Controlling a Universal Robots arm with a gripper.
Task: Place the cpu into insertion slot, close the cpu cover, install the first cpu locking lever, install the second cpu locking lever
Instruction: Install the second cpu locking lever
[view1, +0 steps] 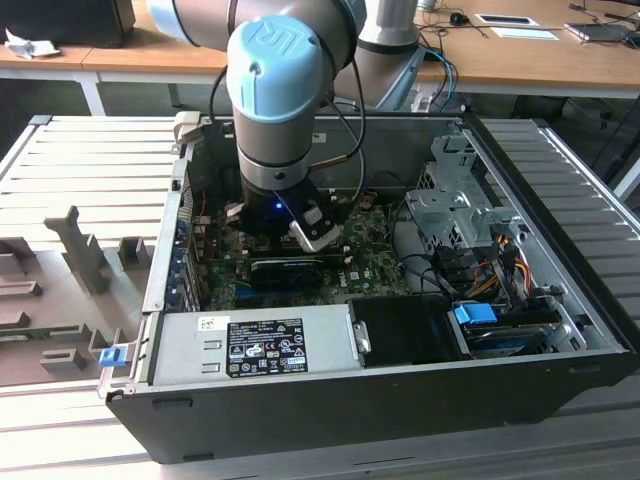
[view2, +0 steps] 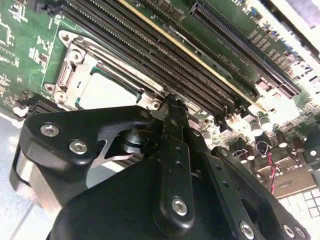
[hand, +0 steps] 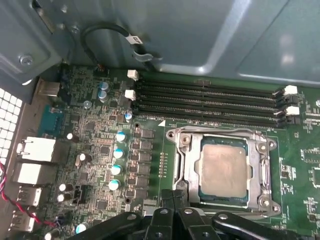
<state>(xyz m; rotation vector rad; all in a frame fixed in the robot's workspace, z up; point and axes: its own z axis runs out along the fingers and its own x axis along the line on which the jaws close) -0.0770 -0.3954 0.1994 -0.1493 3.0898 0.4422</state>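
Your cpu (hand: 223, 167) already sits in its socket under the closed cpu cover (hand: 264, 167), and the gripper (view2: 172, 107) hovers just beside it, fingers pinched together and empty — drift sideways and you'll scrape the memory slots (hand: 210, 100).

**Q:** Which markings can be read here?

**A:** The UR logo. A black-and-white sticker (view1: 265, 346) sits on the grey power supply (view1: 180, 352), well apart from the jaws of the gripper (hand: 172, 197), and its print is too small to read. Pale letters mark the blue joint cap (view1: 275, 45) above the jaws. Tiny white print dots the green motherboard (hand: 300, 165) beside them.
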